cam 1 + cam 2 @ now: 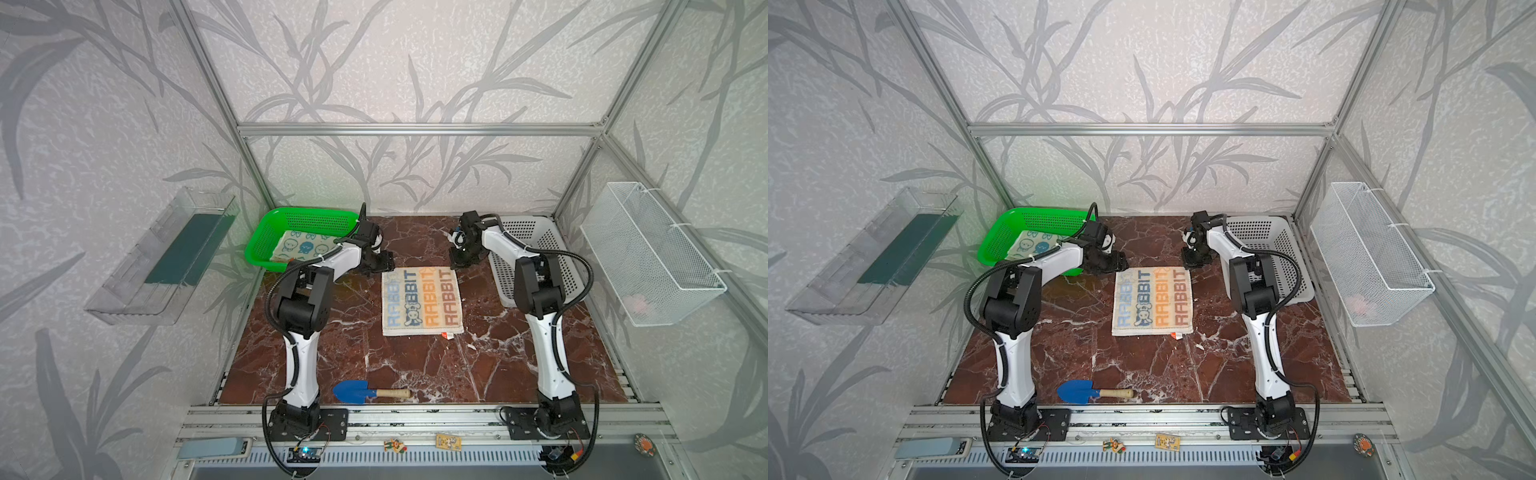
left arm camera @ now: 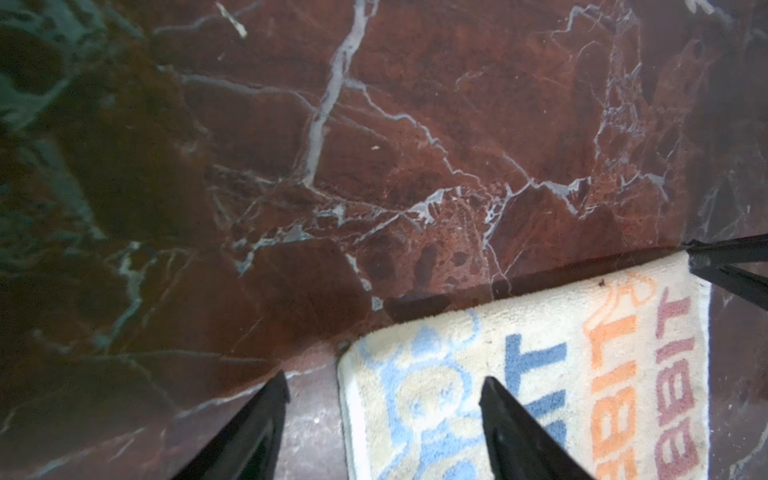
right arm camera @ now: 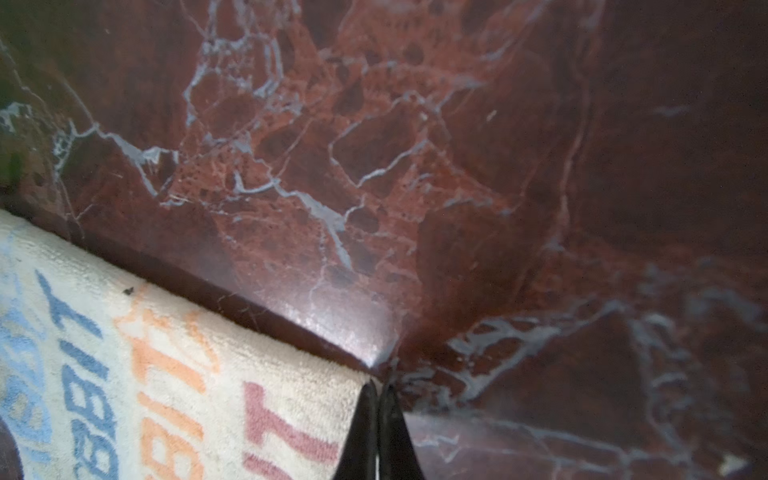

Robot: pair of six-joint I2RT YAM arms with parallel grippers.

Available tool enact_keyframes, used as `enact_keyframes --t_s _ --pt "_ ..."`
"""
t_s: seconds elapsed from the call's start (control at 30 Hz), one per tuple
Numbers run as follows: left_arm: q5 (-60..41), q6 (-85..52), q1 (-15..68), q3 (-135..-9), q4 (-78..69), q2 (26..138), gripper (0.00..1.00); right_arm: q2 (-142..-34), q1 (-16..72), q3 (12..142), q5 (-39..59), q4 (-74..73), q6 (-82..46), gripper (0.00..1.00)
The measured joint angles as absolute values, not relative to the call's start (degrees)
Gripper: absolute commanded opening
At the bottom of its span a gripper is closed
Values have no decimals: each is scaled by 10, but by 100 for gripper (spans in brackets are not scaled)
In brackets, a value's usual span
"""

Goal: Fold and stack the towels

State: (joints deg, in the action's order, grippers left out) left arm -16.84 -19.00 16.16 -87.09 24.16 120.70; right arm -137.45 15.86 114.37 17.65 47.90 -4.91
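Note:
The striped RABBIT towel [image 1: 422, 301] [image 1: 1152, 301] lies flat in the middle of the marble table [image 1: 415, 365]. My left gripper [image 1: 384, 267] [image 2: 384, 386] stands open over its far left corner, one finger on the marble and the other over the cloth [image 2: 540, 374]. At the far right corner [image 3: 291, 399] my right gripper [image 1: 457, 262] [image 3: 377, 388] is shut, pinching the corner's edge. A cream towel with blue bunny faces [image 1: 305, 247] lies in the green basket [image 1: 291, 216], partly hidden by the left arm.
A white perforated basket [image 1: 540, 245] stands at the back right behind the right arm. A blue trowel with a wooden handle [image 1: 365, 392] lies near the front edge. A wire basket [image 1: 648, 257] and a clear tray [image 1: 158, 266] hang on the side walls.

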Motion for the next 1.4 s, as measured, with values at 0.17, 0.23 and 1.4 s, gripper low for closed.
enact_keyframes --t_s 0.17,0.23,1.4 --pt "-169 -181 162 -888 263 1224 54 -1374 159 1144 177 479 -49 0" --pt "-167 -175 162 -891 265 1227 53 -1374 159 1143 179 479 -49 0" --pt "-153 -134 159 -936 292 1260 0 -1370 156 1134 186 476 -56 0"
